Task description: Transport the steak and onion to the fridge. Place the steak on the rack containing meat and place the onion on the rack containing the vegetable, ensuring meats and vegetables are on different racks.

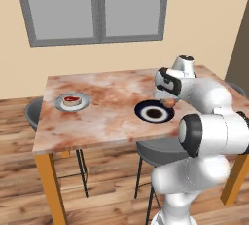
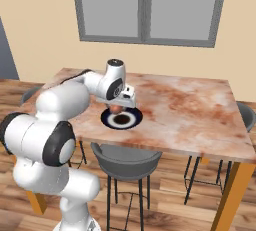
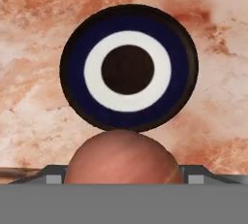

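Reddish-brown onion (image 3: 123, 157) in jaws above plate (image 3: 72, 72); steak (image 1: 72, 100) aside.

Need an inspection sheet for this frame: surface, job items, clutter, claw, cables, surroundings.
Surface: marbled reddish table on orange legs.
Job's things: onion in the claw, lifted above the dark blue, white-ringed plate, which is bare; steak on a grey plate at the table's far left in the left base view. Fridge: nothing seen.
Clutter: nothing seen beyond the two plates.
Claw: the claw is shut on the onion, over the blue plate's edge.
Cables: nothing seen.
Surroundings: grey-framed window on a beige wall, dark stools at the table's sides, wooden floor.
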### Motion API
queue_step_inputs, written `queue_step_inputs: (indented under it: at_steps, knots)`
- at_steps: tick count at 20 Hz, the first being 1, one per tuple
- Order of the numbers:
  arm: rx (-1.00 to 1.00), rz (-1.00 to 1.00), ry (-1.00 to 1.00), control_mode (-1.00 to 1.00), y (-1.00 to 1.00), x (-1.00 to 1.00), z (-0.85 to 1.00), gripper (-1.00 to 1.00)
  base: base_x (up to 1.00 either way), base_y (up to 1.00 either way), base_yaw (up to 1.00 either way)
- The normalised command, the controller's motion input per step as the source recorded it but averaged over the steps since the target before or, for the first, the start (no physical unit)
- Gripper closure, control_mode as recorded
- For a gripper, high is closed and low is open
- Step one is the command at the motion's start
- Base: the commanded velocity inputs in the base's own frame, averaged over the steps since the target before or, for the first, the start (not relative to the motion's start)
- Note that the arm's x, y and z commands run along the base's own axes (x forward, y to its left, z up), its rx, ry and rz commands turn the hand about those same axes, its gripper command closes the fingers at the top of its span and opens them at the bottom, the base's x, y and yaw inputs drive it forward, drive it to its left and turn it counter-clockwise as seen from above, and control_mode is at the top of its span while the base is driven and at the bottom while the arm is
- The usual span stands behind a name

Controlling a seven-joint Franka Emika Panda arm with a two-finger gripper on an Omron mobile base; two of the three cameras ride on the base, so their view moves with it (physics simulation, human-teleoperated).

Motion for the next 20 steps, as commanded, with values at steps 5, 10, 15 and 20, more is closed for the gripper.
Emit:
queue_step_inputs:
  at_steps: [5, 10, 15, 20]
  knots:
    - [-0.09, 0.00, -0.07, -1.00, 0.09, -0.97, 0.74, 1.00, 0.00, 0.00, 0.00]
    - [-0.08, 0.00, -0.27, -1.00, 0.12, -0.95, 0.41, 1.00, 0.00, 0.00, 0.00]
    - [0.00, 0.00, -0.34, -1.00, 0.08, -0.85, 0.62, 1.00, 0.00, 0.00, 0.00]
    - [0.00, 0.00, -0.21, -1.00, 0.00, -0.65, 0.91, 1.00, 0.00, 0.00, 0.00]
